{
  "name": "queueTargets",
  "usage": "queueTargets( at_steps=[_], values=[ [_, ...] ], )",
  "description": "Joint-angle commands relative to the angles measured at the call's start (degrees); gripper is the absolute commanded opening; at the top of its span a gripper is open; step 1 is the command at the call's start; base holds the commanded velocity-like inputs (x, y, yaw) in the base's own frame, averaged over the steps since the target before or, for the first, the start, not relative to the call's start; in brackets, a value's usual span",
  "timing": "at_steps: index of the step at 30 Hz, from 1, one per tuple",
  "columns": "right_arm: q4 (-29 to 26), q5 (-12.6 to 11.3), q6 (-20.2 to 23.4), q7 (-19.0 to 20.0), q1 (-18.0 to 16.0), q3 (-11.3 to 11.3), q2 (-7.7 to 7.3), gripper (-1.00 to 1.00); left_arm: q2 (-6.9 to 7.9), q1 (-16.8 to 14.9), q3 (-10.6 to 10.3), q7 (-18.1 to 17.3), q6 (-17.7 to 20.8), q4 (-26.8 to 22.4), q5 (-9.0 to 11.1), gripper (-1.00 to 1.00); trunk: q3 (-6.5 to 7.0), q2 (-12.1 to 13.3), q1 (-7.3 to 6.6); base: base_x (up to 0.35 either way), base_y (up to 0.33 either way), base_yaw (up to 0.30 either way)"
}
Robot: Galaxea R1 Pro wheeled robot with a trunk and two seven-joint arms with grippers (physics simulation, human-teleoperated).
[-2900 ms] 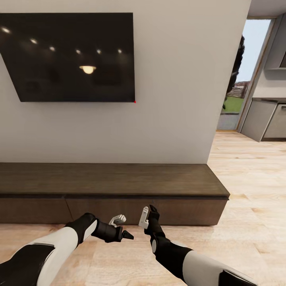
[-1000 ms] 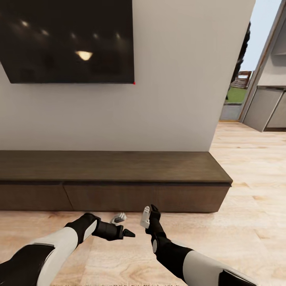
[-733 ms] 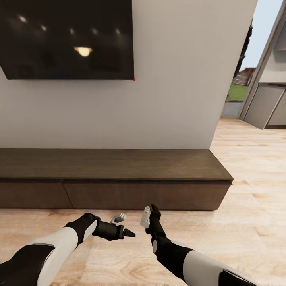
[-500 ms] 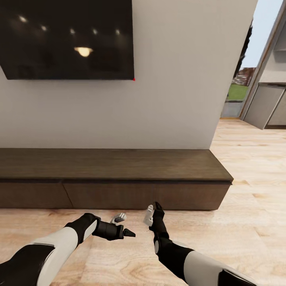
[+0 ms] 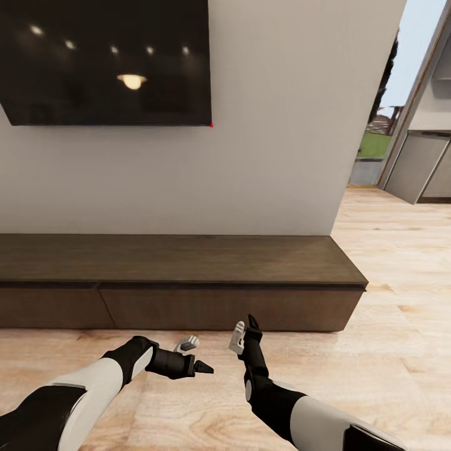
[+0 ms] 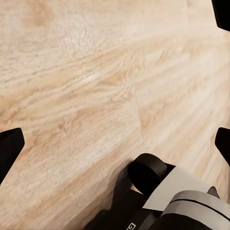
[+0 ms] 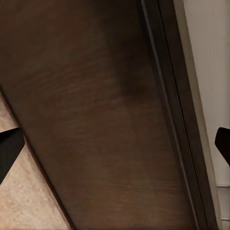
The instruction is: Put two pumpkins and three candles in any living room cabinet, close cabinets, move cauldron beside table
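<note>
A large black wall-mounted television screen (image 5: 106, 62) hangs over the left of the scene, ceiling lights mirrored in its glass. Beneath it runs the long, low dark-brown wooden cabinet (image 5: 181, 275), its long axis lying left to right along the pale wall and its handle-less drawer fronts facing the robot. Every front in view sits flush, so the unit reads as shut.

Low at the left, the left gripper (image 5: 195, 357) hovers over the light wood plank floor (image 5: 388, 351), its one white and one black finger set wide apart and empty. In the left wrist view, the black fingertips (image 6: 9, 148) stand far apart over bare floorboards.

Just right of it, the right gripper (image 5: 244, 331) has edged forward and upward over the past half second, so its tips now overlap the lower edge of the right-hand drawer front, while the base, which rolled closer during the preceding seconds, has come to rest. Its fingers are likewise spread and carry nothing; the right wrist view looks close onto the dark wood (image 7: 96, 120). The reach suggests that drawer is about to be opened to receive items.

At the far right, a doorway (image 5: 401, 125) opens onto a lawn beside grey kitchen units.
</note>
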Motion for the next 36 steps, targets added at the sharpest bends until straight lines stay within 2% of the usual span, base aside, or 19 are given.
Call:
queueTargets(
  at_steps=[1,23,29,36],
  values=[
    [-0.02,0.50,0.59,-0.16,-0.02,0.15,0.00,1.00,0.01,-0.01,-0.37,-0.23,0.12,-0.10,0.00,1.00,-0.05,-0.02,-0.01,0.000,0.000,0.000],
    [0.23,0.40,0.51,0.17,-0.03,0.41,0.00,1.00,0.01,-0.01,-0.29,-0.01,0.12,-0.10,0.21,1.00,-0.05,-0.02,-0.01,0.000,0.000,0.000],
    [0.24,0.32,0.43,0.38,-0.04,0.45,0.00,1.00,0.01,-0.01,-0.27,0.05,0.09,-0.10,1.34,1.00,-0.05,-0.02,-0.01,0.000,0.000,0.000],
    [0.18,0.33,0.34,0.99,-0.01,0.48,0.00,1.00,0.01,-0.01,-0.26,0.17,0.04,-0.10,1.66,1.00,-0.05,-0.02,-0.01,0.001,0.000,0.000]
  ],
)
